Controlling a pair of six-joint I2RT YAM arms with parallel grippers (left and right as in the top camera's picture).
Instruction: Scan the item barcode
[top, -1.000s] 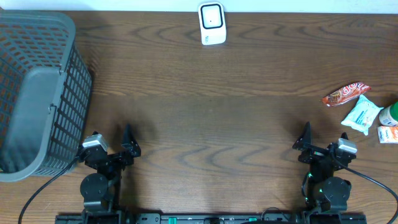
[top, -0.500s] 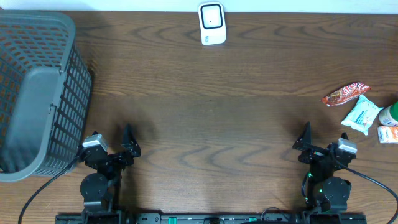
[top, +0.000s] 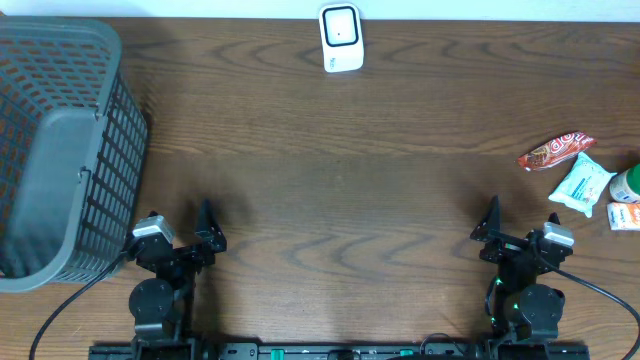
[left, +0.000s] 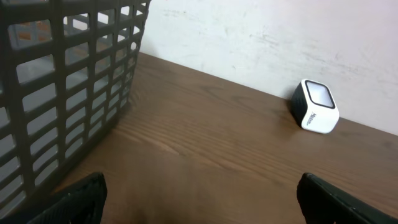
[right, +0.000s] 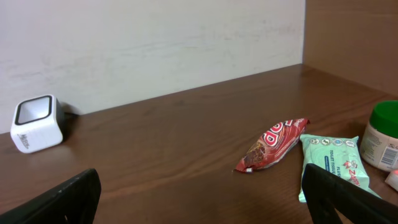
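Note:
The white barcode scanner (top: 341, 38) stands at the table's far edge, centre, also seen in the left wrist view (left: 317, 107) and the right wrist view (right: 38, 122). The items lie by the right edge: a red snack packet (top: 556, 151) (right: 272, 144), a teal-and-white tissue pack (top: 582, 184) (right: 333, 163), a green-lidded jar (top: 627, 184) (right: 382, 135) and a small orange-and-white box (top: 624, 216). My left gripper (top: 208, 228) (left: 202, 199) rests open at the near left, holding nothing. My right gripper (top: 490, 228) (right: 202, 196) rests open at the near right, short of the items.
A large dark grey plastic basket (top: 60, 150) (left: 62, 93) fills the table's left side, beside the left arm. A pale wall runs behind the scanner. Bare brown wood lies between the two arms and the scanner.

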